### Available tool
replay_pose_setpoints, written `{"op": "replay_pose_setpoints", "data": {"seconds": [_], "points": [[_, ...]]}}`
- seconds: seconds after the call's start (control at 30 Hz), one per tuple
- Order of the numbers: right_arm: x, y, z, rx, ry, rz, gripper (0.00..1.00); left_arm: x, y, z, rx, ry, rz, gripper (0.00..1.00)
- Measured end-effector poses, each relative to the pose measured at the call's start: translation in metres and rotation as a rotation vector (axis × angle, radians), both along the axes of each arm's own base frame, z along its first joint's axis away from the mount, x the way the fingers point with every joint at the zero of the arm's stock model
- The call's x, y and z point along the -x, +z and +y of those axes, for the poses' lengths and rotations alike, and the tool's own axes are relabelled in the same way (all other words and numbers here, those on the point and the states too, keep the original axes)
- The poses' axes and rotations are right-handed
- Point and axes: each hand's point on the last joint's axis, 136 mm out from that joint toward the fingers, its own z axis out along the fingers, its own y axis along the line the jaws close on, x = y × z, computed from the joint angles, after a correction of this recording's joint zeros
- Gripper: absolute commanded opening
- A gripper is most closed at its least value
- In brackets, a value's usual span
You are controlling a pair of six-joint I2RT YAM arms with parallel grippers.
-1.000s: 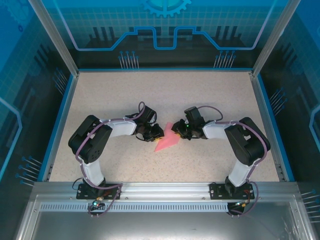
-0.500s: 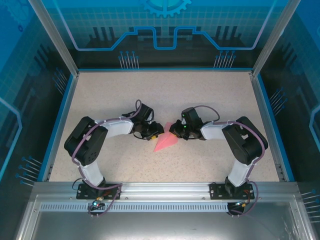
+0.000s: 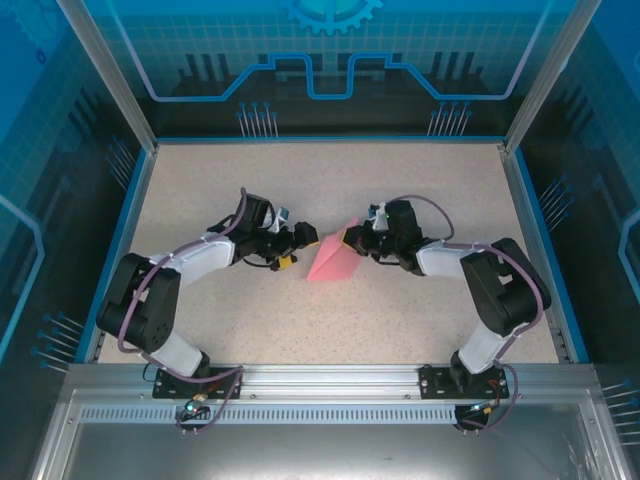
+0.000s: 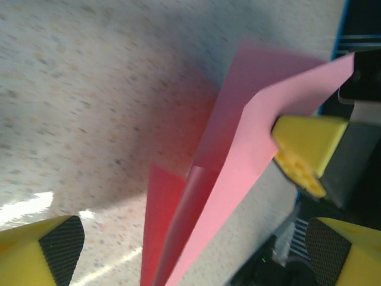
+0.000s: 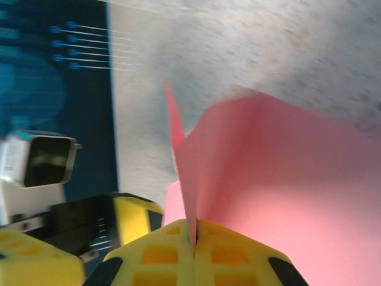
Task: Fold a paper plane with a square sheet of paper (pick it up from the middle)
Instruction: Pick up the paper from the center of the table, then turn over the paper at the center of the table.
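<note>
The speckled beige table [image 3: 330,190] is blue-rimmed; whether the pink paper plane [image 3: 330,262] touches it is unclear.

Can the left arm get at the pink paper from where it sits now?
Probably yes. The left gripper is open right beside the paper, with nothing between them. The right gripper is shut on the paper's far edge, so the near side looks free.

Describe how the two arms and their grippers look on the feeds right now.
Both the left arm and right arm have black joint housings with white link covers, and purple-grey cables looped along them. The left gripper and right gripper carry yellow wedge-shaped fingers with black textured pads.
</note>
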Motion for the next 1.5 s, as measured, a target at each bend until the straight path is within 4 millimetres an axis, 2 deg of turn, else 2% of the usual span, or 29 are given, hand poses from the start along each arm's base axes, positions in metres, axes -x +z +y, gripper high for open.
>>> {"op": "replay_pose_setpoints", "data": {"seconds": [0.13,0.3,0.47,0.57,0.67,0.83,1.1,1.17,1.27,1.33,1.5], "points": [[-0.002,0.032,0.001,-0.083,0.048,-0.06,0.03,0.008,0.017,-0.013,0.13,-0.05,-0.016,0.99],[-0.004,0.06,0.009,-0.161,0.093,-0.095,0.04,0.015,0.026,-0.021,0.222,-0.078,-0.004,0.99],[-0.004,0.078,0.015,-0.231,0.115,-0.098,0.05,0.016,0.039,-0.027,0.302,-0.1,-0.024,0.98],[-0.005,0.082,0.018,-0.26,0.125,-0.086,0.05,0.015,0.049,-0.03,0.34,-0.114,-0.047,0.93],[-0.005,0.081,0.02,-0.271,0.13,-0.068,0.05,0.012,0.061,-0.033,0.381,-0.123,-0.075,0.82],[-0.003,0.081,0.025,-0.283,0.152,-0.048,0.05,0.009,0.074,-0.035,0.419,-0.129,-0.112,0.57],[0.0,0.075,0.027,-0.282,0.172,-0.017,0.08,0.006,0.077,-0.036,0.426,-0.123,-0.126,0.15],[0.001,0.071,0.027,-0.273,0.171,-0.003,0.12,0.006,0.076,-0.035,0.417,-0.121,-0.13,0.1],[0.002,0.063,0.025,-0.25,0.172,0.012,0.3,0.006,0.072,-0.033,0.39,-0.108,-0.129,0.05],[0.002,0.056,0.023,-0.219,0.161,0.024,0.46,0.007,0.067,-0.03,0.354,-0.096,-0.126,0.05],[0.005,0.038,-0.006,-0.037,0.057,0.056,0.67,0.005,0.057,-0.017,0.188,-0.064,-0.142,0.05]]}}
